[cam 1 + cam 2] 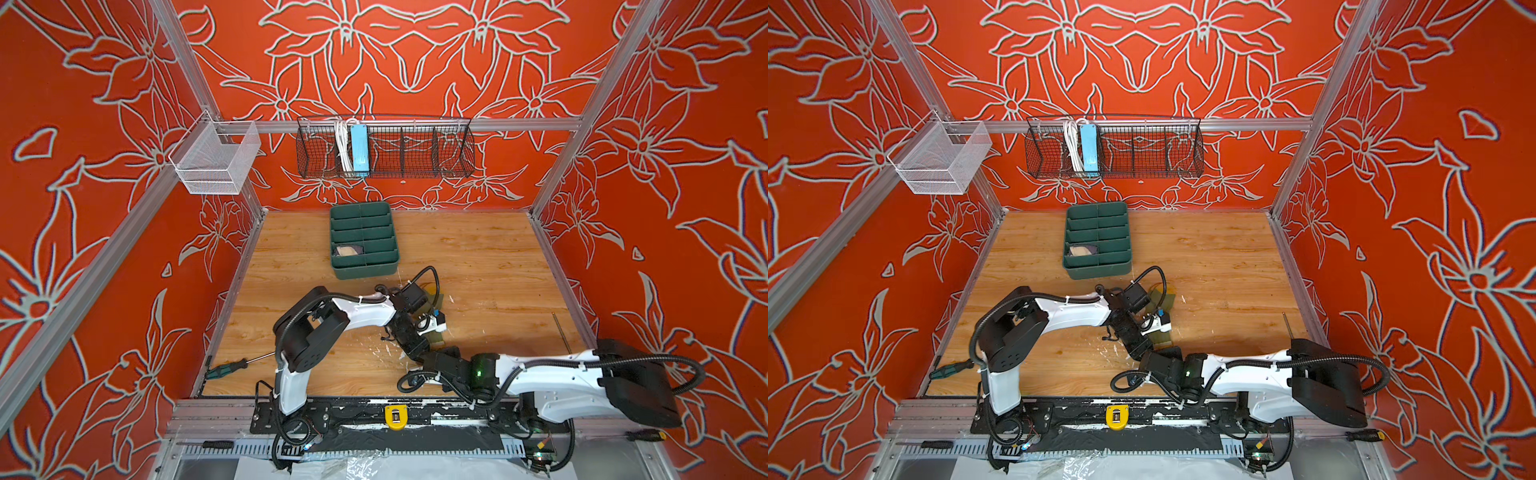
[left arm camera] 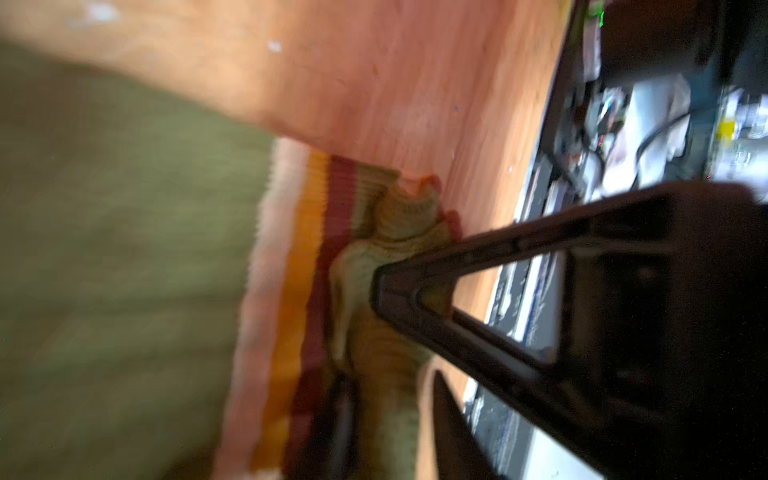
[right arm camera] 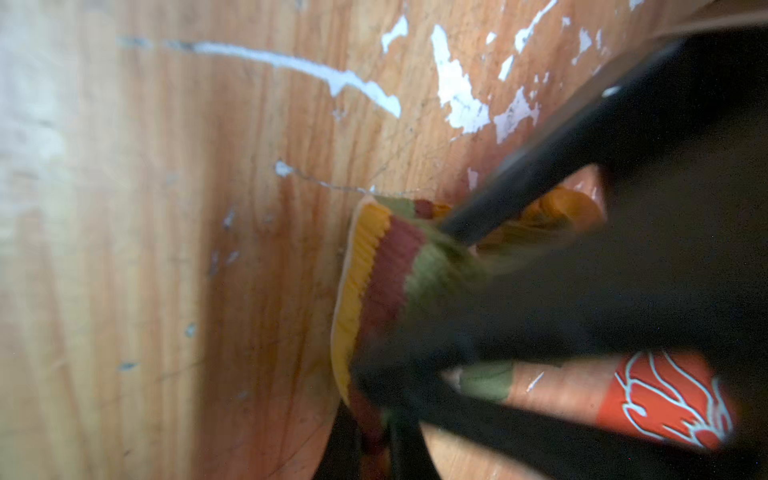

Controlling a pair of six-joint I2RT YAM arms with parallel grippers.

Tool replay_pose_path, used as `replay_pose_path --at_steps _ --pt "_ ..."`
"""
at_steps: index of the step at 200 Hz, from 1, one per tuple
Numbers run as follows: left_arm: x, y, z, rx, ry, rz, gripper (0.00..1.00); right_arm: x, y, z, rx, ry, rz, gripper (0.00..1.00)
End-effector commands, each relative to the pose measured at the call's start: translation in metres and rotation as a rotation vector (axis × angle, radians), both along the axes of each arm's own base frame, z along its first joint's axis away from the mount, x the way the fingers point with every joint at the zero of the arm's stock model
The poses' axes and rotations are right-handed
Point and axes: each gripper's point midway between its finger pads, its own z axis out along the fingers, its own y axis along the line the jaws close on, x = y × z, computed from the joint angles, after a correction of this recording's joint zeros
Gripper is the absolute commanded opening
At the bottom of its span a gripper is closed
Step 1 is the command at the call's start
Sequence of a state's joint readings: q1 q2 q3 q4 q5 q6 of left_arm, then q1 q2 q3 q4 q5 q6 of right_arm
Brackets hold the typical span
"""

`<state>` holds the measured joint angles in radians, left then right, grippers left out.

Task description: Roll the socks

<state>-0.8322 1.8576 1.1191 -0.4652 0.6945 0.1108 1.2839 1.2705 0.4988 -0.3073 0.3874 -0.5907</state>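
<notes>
The purple sock (image 1: 348, 250) looked already rolled, tucked in the tray (image 1: 365, 272). The green sock (image 2: 124, 249) lay unrolled just before the tray. The right gripper (image 3: 415, 316) pinched its cuff (image 3: 386, 266); the left gripper (image 2: 407, 328) stood parted there.

No text, label, brand, number or sign can be read in any view, neither on the blue power strip (image 1: 359, 150), the yellow tape measure nor the olive sock (image 2: 124, 249)

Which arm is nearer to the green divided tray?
Left. The left arm ends just in front of the green divided tray; the right arm lies farther toward the front.
</notes>
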Motion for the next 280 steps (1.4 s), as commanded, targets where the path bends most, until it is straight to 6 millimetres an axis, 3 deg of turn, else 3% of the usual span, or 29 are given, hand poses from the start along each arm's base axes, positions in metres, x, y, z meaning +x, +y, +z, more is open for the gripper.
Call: replay_pose_path --at_steps 1,22,37,69,82,101,124,155,210,263,280 --pt "0.015 0.004 0.038 -0.054 -0.178 0.035 0.56 -0.024 -0.008 -0.006 -0.013 0.149 -0.004 0.00" --pt "0.024 0.015 0.077 -0.106 -0.350 0.061 0.70 -0.033 -0.007 -0.006 0.006 0.208 -0.001 0.00" --pt "0.030 0.028 0.106 -0.132 -0.497 0.084 0.75 -0.039 -0.006 -0.003 0.022 0.259 -0.005 0.00" --pt "0.044 0.076 0.182 -0.169 -0.900 0.179 0.84 -0.048 -0.002 0.004 0.068 0.396 -0.041 0.00" --pt "0.039 0.100 0.223 -0.232 -1.094 0.204 0.88 -0.049 -0.002 0.007 0.080 0.441 -0.049 0.00" --pt "0.020 0.126 0.263 -0.327 -1.329 0.175 0.93 -0.050 -0.001 0.012 0.107 0.533 -0.061 0.00" --pt "-0.007 0.142 0.285 -0.381 -1.513 0.041 0.94 -0.049 0.002 0.016 0.130 0.639 -0.080 0.00" --pt "-0.022 0.142 0.264 -0.321 -1.515 -0.179 0.94 -0.052 0.004 0.019 0.093 0.801 -0.106 0.00" --pt "-0.037 0.110 0.202 -0.224 -1.459 -0.439 0.93 -0.044 0.010 0.013 0.052 0.956 -0.144 0.00" --pt "-0.083 0.058 0.130 -0.149 -1.528 -0.668 0.91 -0.031 0.018 0.011 0.087 0.954 -0.160 0.00" --pt "-0.093 0.034 0.102 -0.114 -1.511 -0.676 0.85 -0.030 0.018 0.010 0.091 0.949 -0.163 0.00"
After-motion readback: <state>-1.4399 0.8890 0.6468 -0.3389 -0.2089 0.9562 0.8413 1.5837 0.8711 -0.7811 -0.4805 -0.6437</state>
